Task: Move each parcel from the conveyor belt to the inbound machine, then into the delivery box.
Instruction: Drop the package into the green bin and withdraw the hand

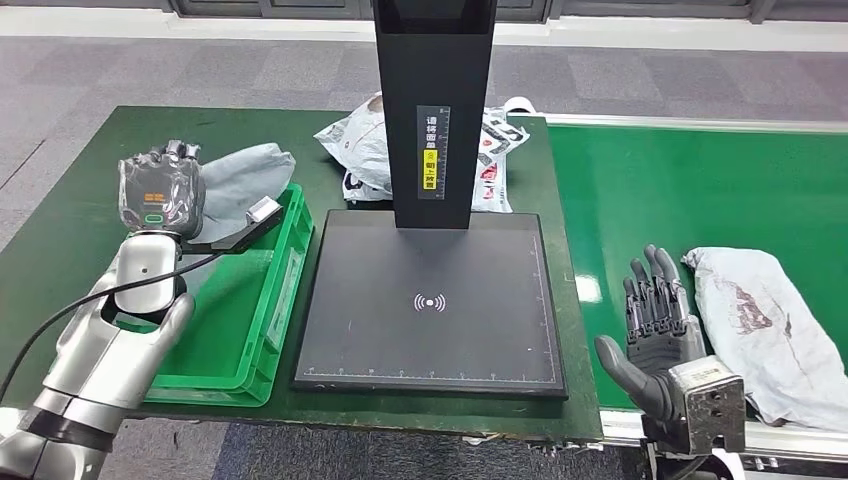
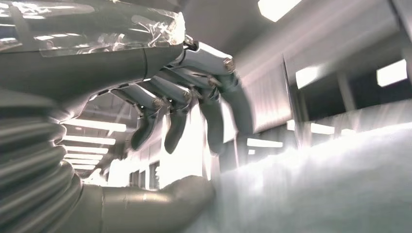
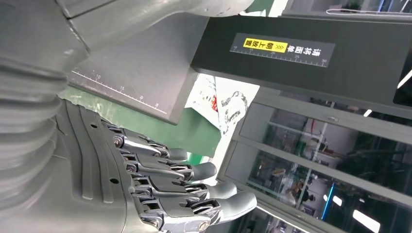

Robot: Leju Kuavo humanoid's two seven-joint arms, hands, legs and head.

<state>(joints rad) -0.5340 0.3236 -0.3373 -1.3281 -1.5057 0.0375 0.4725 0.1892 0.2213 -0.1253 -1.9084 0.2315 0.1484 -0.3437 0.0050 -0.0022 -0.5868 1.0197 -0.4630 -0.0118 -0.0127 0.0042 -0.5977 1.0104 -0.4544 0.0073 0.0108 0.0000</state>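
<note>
A grey parcel (image 1: 775,330) lies on the green conveyor belt (image 1: 650,190), just beside the right hand (image 1: 655,320), whose fingers (image 1: 655,285) are straight, slightly spread and holding nothing. Another grey parcel (image 1: 245,180) rests across the far end of the green delivery box (image 1: 265,320); the left hand (image 1: 165,190) hovers over it, fingers (image 2: 175,116) curled loosely downward around nothing. The black inbound machine (image 1: 430,310) sits between box and belt on the green bench (image 1: 60,230). White printed parcels (image 1: 355,140) lie behind its post.
</note>
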